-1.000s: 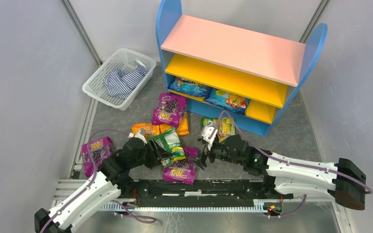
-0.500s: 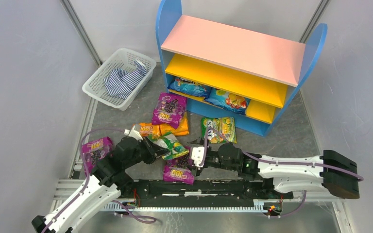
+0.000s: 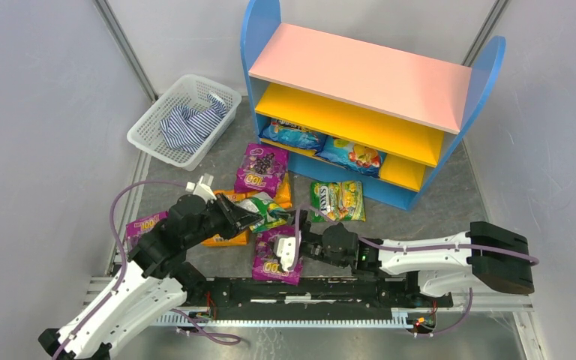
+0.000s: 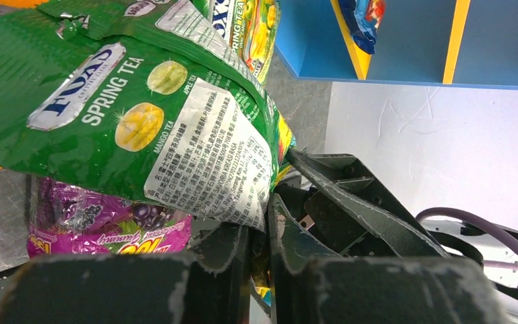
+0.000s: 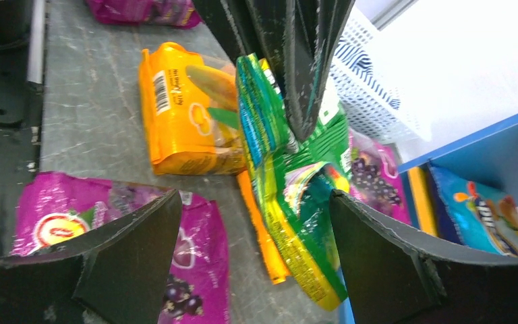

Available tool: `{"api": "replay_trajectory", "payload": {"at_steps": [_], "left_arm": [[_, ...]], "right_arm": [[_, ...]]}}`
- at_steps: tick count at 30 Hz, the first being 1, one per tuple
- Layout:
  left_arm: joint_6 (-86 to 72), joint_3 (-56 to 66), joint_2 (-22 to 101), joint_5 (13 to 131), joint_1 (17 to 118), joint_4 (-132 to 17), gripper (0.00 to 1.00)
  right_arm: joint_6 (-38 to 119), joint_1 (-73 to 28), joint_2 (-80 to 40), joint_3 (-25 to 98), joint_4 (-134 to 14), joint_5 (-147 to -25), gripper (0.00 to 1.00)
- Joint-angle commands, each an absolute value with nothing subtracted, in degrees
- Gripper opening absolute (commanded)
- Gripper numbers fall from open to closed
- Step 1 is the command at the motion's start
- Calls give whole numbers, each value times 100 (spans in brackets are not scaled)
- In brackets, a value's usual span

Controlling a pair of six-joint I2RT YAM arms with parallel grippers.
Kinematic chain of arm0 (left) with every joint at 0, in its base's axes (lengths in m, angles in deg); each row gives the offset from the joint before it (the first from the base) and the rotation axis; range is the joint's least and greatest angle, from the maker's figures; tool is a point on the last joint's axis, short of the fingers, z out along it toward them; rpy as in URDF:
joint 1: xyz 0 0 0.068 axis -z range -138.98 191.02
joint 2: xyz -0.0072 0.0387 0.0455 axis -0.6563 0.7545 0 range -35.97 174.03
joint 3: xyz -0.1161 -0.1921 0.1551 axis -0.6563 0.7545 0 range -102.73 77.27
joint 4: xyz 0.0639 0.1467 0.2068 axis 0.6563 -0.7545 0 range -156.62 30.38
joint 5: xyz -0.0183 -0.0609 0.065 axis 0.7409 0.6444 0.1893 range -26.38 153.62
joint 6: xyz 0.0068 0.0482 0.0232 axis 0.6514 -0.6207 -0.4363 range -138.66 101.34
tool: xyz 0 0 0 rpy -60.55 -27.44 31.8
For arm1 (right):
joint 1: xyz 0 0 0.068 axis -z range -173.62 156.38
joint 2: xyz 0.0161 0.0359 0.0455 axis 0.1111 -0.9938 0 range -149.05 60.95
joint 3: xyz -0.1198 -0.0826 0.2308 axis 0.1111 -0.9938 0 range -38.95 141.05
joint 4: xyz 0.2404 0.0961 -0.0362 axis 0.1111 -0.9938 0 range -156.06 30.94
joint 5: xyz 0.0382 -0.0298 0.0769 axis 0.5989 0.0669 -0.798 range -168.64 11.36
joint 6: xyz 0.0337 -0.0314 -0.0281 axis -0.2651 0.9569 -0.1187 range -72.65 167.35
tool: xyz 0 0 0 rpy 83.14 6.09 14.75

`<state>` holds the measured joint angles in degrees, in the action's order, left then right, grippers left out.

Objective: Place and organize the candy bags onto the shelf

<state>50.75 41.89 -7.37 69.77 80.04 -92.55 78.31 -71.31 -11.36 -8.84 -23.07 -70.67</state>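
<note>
The left gripper (image 3: 249, 217) pinches the crinkled edge of a glossy green plastic candy pouch (image 3: 268, 211), which hangs among loose pouches in front of the blue-sided, pink-topped shelf (image 3: 360, 71). Only the left wrist view shows its "SPRING TEA" print and white label. The right gripper (image 5: 255, 199) faces it, jaws spread, above a shiny purple pouch (image 5: 108, 216).

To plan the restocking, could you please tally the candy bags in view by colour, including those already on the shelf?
Purple candy bags: 3
Orange candy bags: 2
Green candy bags: 2
Blue candy bags, on the shelf: 2
Total: 9
</note>
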Motion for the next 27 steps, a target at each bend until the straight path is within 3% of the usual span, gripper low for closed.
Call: {"api": "replay_trajectory", "payload": {"at_steps": [1, 9, 14, 16, 18, 23, 27], "left_arm": [[4666, 3707, -550, 7138, 8022, -9296, 11], [4922, 3548, -553, 7330, 8022, -9197, 6], [4963, 3348, -461, 7476, 8022, -9174, 4], [4959, 3316, -444, 7506, 8022, -9170, 4], [4967, 3282, -455, 7524, 8022, -9171, 4], [4938, 3244, -547, 7502, 8022, -9137, 5], [4862, 3176, -617, 7356, 8022, -9153, 12]], "right_arm": [[8516, -7202, -1197, -502, -1768, -6519, 87], [9210, -7202, -1353, -363, -1710, -6761, 84], [9231, -7199, -1480, -182, -1714, -6903, 76], [9226, -7201, -1519, -92, -1756, -6930, 68], [9226, -7207, -1570, 35, -1957, -6958, 54], [9202, -7200, -1537, 43, -2058, -6906, 44], [9165, -7202, -1386, 36, -2227, -6913, 28]]}}
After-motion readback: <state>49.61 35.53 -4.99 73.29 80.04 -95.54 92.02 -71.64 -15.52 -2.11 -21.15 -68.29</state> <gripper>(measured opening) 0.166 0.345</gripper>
